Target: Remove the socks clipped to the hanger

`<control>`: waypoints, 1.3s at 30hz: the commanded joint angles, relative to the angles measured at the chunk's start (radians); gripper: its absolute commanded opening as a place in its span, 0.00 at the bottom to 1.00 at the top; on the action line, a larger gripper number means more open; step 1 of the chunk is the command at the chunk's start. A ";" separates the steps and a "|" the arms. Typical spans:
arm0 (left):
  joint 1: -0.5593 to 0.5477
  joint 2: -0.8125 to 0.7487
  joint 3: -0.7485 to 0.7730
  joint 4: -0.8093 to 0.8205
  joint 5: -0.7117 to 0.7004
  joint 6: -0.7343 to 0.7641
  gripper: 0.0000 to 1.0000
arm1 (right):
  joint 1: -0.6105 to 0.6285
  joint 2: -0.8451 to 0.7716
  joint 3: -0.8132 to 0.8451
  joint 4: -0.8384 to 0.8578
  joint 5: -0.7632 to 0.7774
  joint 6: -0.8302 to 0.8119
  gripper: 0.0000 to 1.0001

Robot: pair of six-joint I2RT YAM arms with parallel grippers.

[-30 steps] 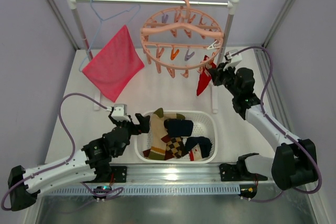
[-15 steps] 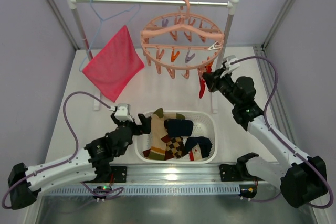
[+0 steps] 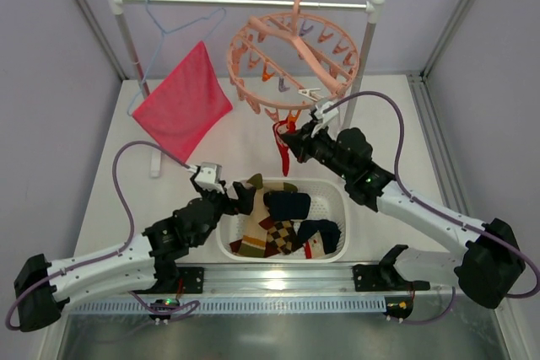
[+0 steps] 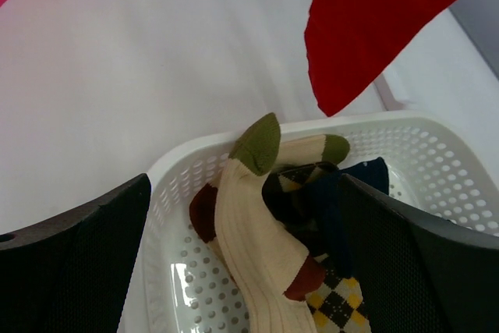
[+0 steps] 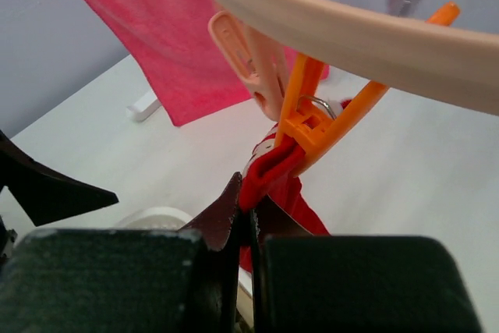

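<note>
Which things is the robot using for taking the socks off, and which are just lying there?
For the job: red sock, pink ring hanger, socks in the white basket.
Just lying about: pink cloth, blue wire hanger.

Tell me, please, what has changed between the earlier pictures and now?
The right gripper, shut on the red sock, has dragged it left, toward the basket. The sock is still in its orange clip, so the hanger has tilted and swung after it. The left gripper edged slightly right by the basket's rim, still open. The pink cloth and the socks in the basket stayed put.
</note>
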 commanded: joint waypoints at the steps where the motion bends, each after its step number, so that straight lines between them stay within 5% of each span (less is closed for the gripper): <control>1: 0.004 0.007 0.006 0.153 0.079 0.066 1.00 | 0.054 0.015 0.090 0.063 0.059 0.023 0.04; 11: 0.003 0.216 0.061 0.336 0.124 0.169 1.00 | 0.150 0.072 0.166 0.032 0.168 0.036 0.04; 34: 0.004 0.647 0.254 0.585 -0.141 0.358 1.00 | 0.184 0.052 0.163 -0.031 0.172 0.048 0.04; 37: 0.004 0.672 0.258 0.638 -0.120 0.378 0.72 | 0.186 0.038 0.153 -0.031 0.163 0.054 0.04; 39: 0.004 0.693 0.259 0.660 -0.109 0.393 0.36 | 0.186 0.034 0.148 -0.037 0.158 0.056 0.04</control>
